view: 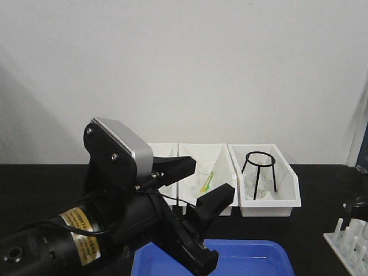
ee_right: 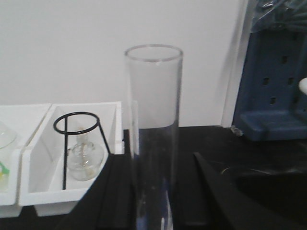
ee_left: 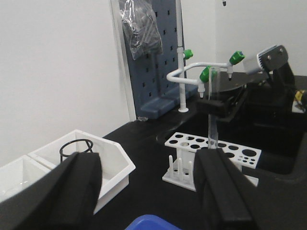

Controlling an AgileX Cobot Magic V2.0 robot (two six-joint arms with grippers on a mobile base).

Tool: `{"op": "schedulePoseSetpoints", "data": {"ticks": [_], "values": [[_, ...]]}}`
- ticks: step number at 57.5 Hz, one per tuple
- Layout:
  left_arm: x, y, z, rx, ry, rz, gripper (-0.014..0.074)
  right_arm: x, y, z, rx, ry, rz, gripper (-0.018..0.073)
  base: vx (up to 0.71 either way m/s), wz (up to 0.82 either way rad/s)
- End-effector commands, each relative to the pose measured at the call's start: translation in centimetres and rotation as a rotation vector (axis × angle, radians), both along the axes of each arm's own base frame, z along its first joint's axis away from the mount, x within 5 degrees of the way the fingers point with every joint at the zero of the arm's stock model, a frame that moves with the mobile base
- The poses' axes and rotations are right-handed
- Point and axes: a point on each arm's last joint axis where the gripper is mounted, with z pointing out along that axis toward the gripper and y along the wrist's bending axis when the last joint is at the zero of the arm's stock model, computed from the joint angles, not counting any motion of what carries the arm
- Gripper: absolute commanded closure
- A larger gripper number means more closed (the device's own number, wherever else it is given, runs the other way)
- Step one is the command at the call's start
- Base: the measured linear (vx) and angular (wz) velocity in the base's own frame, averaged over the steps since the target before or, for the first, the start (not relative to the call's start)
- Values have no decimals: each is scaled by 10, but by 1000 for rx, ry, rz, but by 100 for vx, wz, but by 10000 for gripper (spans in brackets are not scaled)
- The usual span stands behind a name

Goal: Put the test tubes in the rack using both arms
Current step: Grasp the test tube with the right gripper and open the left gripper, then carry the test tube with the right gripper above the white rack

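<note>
A clear glass test tube (ee_right: 153, 120) stands upright in my right gripper (ee_right: 153, 203), which is shut on it. In the left wrist view the tube (ee_left: 213, 91) hangs in the right gripper (ee_left: 217, 106) above the holes of the white rack (ee_left: 192, 143). Its lower end is hidden behind my left fingertip (ee_left: 225, 187), so I cannot tell whether it is in a hole. My left gripper (view: 198, 185) is open and empty, raised over the blue tray (view: 253, 259). The rack (view: 349, 244) shows at the front view's right edge.
Three white open-front bins (view: 287, 198) stand at the back. The right one holds a black wire tripod (view: 260, 168) and a glass flask (ee_right: 85, 160); the middle one holds a beaker (view: 206, 183). A white faucet with green knobs (ee_left: 201, 72) and a blue pegboard (ee_left: 148, 72) stand beyond the rack.
</note>
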Motion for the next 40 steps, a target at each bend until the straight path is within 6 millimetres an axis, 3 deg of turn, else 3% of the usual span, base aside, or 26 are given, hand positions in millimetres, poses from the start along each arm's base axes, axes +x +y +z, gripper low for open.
{"op": "schedulePoseSetpoints", "data": {"ticks": [1,24,40], "values": [[-7,5,27,-103,-56,-13,78,-2,-10,29,-52,-176,-34,567,0,0],[-6,6,16,-13,17,13,78,-11,-46,31,-88,-193,-166,566,0,0],[-5,7,11,32,52,26,78,15,-51,23,-112,-156,-113,566,0,0]]}}
